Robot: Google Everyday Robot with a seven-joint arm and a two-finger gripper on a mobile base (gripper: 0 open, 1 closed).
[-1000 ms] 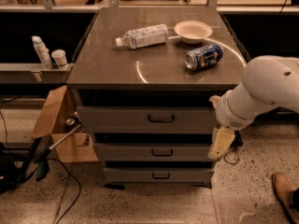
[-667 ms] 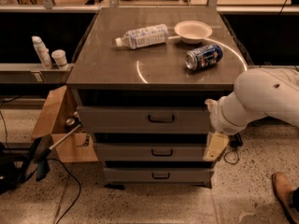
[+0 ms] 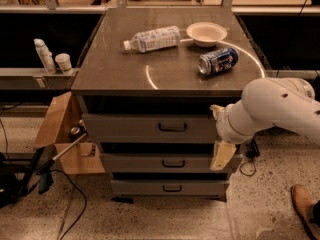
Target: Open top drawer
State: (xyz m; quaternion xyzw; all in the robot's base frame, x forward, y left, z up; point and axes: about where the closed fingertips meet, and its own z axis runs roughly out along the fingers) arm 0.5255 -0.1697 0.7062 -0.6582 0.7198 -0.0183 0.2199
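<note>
The top drawer is the widest grey drawer front, just under the cabinet top, with a small black loop handle at its centre. It looks closed, flush with the cabinet. My gripper is at the right end of the top drawer front, to the right of the handle and apart from it. Its two cream fingers stand one above the other, spread apart and empty. The white arm reaches in from the right.
Two shorter drawers sit below. On the cabinet top lie a plastic bottle, a white bowl and a blue can. A cardboard box leans at the left. A shoe is at the lower right.
My arm and gripper have moved left and slightly down, from beside the cabinet's right edge onto the right end of the top drawer front. The drawers have not moved.
</note>
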